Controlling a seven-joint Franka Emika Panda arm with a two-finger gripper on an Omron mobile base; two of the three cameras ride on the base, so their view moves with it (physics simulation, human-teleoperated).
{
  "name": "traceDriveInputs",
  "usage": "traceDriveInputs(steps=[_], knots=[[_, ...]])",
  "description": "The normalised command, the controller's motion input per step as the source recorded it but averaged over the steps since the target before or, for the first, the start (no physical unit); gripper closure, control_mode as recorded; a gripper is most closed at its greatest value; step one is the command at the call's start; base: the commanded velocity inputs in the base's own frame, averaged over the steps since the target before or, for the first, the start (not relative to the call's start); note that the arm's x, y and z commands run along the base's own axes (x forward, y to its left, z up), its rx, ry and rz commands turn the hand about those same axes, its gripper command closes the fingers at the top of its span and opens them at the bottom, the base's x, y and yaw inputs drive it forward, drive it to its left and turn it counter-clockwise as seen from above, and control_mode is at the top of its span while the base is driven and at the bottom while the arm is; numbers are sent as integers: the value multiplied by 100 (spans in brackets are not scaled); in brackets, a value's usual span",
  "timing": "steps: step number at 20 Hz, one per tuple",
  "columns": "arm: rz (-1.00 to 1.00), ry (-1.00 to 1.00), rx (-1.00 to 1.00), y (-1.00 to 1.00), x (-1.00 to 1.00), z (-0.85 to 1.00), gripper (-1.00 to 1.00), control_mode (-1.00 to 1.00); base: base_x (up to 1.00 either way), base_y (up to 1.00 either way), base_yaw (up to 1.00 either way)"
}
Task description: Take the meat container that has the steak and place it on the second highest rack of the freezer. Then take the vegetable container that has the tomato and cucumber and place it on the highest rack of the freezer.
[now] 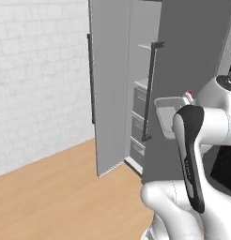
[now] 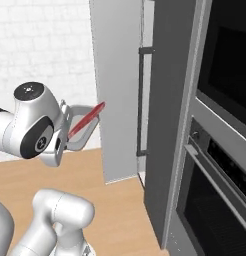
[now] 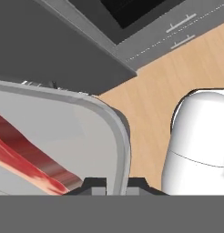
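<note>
My gripper is shut on the rim of the meat container, a shallow grey tray held up in the air. The steak, a long flat red slab, lies in it and sticks out past the rim. In the left base view the meat container hangs in front of the freezer, whose door stands open. Inside are a white upper rack, a lower white rack and grey drawers. The vegetable container, tomato and cucumber are out of view.
A tall grey panel with a dark vertical handle stands right of the open freezer. A dark built-in oven fills the wall further right. White brick wall and bare wooden floor lie to the left.
</note>
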Motion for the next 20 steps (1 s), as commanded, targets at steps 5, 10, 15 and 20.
traceDriveInputs(steps=[5,10,15,20], knots=[[0,0,0,0,0,0,100,100,84,34,-39],[0,0,0,0,0,0,100,100,63,42,-37],[0,0,0,0,0,0,100,100,52,52,-37],[0,0,0,0,0,0,100,100,40,52,-33]])
